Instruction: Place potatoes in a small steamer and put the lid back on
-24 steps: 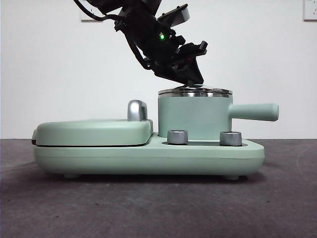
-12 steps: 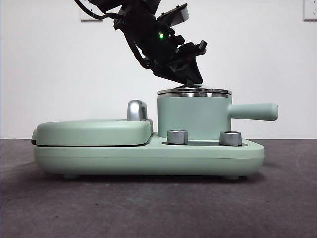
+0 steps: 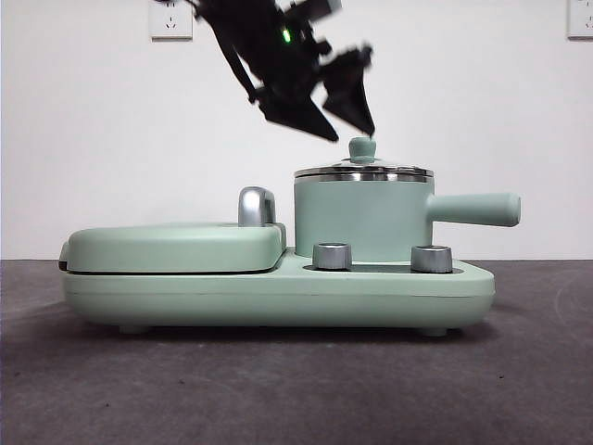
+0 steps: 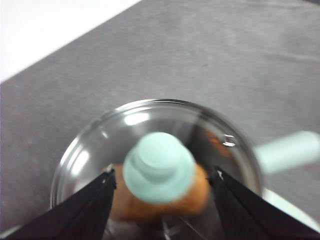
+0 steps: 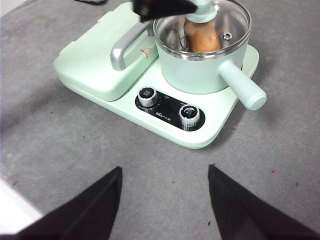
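Observation:
The small steamer (image 3: 361, 218) (image 5: 195, 72) stands on the right half of the mint-green appliance, its side handle (image 4: 287, 150) pointing right. The lid (image 3: 363, 172) (image 4: 150, 117) (image 5: 235, 20) lies flat on its steel rim, with the knob (image 3: 361, 148) free. Through the glass the orange-brown potatoes (image 4: 200, 192) (image 5: 200, 37) show inside the pot. My left gripper (image 3: 350, 133) (image 4: 161, 175) hovers open just above the knob, one jaw on each side and touching nothing. My right gripper (image 5: 165, 170) hangs open high over the bare table in front of the appliance.
The flat grill cover (image 3: 176, 246) with its chrome handle (image 3: 255, 206) fills the appliance's left half. Two steel dials (image 3: 333, 256) (image 3: 431, 259) sit on the base (image 3: 278, 297) in front of the pot. Grey table (image 5: 75, 165) surrounds the appliance.
My left gripper has let go of the lid's knob and risen up and slightly left. The lid stays seated on the pot.

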{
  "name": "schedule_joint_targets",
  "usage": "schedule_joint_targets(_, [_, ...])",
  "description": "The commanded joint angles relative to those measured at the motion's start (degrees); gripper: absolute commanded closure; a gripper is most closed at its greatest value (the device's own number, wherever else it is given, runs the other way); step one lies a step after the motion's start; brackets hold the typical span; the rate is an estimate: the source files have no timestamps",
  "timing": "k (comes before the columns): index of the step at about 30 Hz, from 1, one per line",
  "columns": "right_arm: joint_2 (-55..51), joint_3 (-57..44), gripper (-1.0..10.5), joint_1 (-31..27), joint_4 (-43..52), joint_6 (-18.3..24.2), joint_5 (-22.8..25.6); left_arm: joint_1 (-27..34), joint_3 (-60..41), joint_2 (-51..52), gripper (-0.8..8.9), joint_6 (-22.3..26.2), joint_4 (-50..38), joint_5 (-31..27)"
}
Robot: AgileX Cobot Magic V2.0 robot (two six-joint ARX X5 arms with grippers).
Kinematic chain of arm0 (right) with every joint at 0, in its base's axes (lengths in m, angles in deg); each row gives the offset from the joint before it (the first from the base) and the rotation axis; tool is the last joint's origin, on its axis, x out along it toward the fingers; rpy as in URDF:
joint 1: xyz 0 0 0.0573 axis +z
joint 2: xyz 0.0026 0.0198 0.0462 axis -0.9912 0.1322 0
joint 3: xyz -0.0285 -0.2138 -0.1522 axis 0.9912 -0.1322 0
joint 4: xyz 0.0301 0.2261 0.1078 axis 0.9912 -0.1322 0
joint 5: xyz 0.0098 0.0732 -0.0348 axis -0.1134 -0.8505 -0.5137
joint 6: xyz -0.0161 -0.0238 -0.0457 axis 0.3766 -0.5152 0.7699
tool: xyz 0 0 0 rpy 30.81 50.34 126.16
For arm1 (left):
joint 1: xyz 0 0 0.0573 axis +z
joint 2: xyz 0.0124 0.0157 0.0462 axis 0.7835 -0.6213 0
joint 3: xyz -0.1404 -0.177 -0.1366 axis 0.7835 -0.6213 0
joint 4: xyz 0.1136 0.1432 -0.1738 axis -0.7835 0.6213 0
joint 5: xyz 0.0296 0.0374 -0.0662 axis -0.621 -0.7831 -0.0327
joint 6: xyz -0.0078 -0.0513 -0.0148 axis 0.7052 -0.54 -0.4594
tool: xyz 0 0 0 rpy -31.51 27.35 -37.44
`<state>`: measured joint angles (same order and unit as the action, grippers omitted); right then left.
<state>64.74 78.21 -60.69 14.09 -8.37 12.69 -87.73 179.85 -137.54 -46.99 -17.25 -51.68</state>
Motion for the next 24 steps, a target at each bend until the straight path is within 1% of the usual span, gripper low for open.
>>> schedule_joint_targets(1, [0.3,0.5,6.8,0.3,0.3,0.2,-0.2,1.2,0.9,2.8,5.03,-4.9,5.3,2.0])
schedule_joint_targets(4, [0.7,0.5,6.8,0.3,0.3,0.2,-0.2,3.4,0.9,5.2,5.03,-9.0,11.7,6.4])
schedule_joint_targets(5, [1.1,0.5,6.8,0.3,0.3,0.2,-0.2,4.2,0.8,6.0,5.04,-9.7,13.5,8.0])
schedule_joint_targets(9, [4.0,0.5,6.8,0.3,0.7,0.3,-0.2,6.4,0.1,9.2,5.04,-10.1,18.7,10.3])
schedule_joint_targets(12, [7.1,0.5,6.8,0.3,2.8,0.7,-0.5,7.6,-3.3,13.5,5.04,-10.1,18.5,10.6])
schedule_joint_targets(19, [14.6,0.5,6.8,0.6,13.9,1.1,-3.0,11.4,-16.6,27.1,5.04,-10.3,17.9,10.6])
schedule_joint_targets(24, [20.5,0.5,6.8,2.6,18.4,1.0,-3.2,14.6,-27.6,39.6,5.04,-12.5,17.3,10.6])
